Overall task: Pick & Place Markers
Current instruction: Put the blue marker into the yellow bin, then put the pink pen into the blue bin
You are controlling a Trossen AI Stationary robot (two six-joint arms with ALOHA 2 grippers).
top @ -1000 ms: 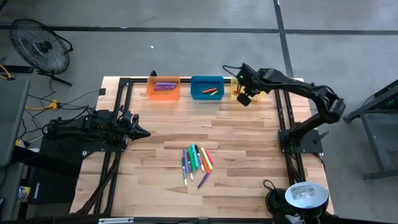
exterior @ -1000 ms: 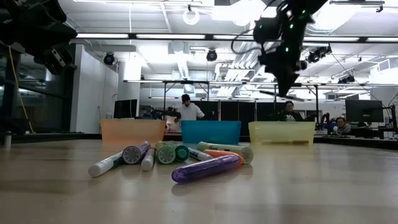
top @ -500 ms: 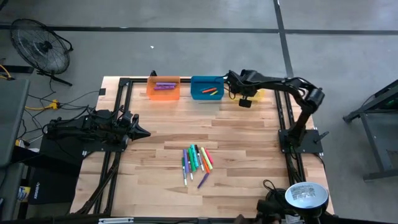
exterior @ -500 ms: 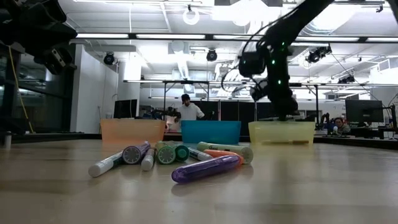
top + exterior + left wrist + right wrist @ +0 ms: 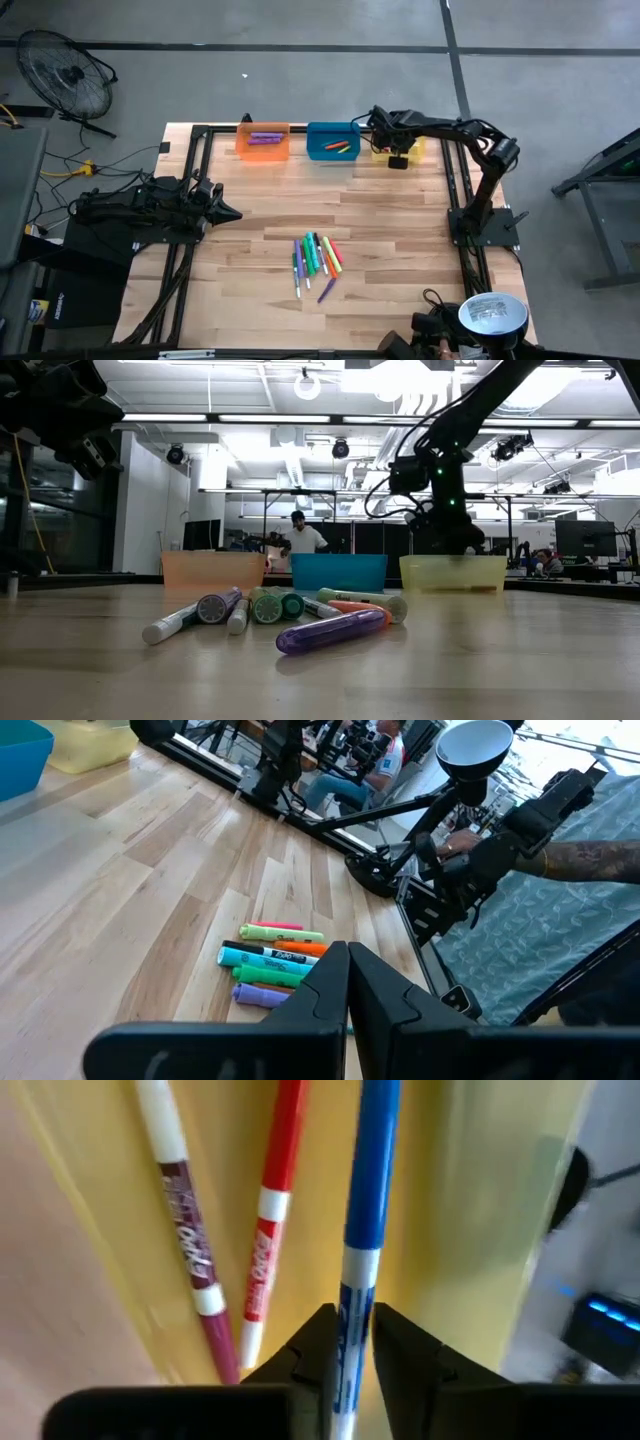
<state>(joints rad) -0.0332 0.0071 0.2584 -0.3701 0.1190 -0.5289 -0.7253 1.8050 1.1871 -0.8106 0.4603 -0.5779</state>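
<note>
**Blue marker at the yellow bin**

Right gripper [image 5: 397,152] down in the yellow bin [image 5: 452,574] at the table's far edge, fingers nearly closed around a blue marker [image 5: 362,1230], pinched low on the barrel near the white band. Beside it on the bin floor: a red marker [image 5: 273,1210] and a maroon one [image 5: 184,1220], both lying loose. Whether the blue one already touches the floor: cannot tell.

Left gripper [image 5: 347,982] parked at the table's left side, fingers pressed together, empty.

More markers in the orange bin [image 5: 263,142] and blue bin [image 5: 333,141]. Remaining pile [image 5: 315,262] heaped mid-table, near the front edge.

Probably light, stiff and smooth plastic; round barrels likely to roll or swivel in a pinch. Best taken across mid-barrel, square to its length, picking from the pile's outer edge first.
</note>
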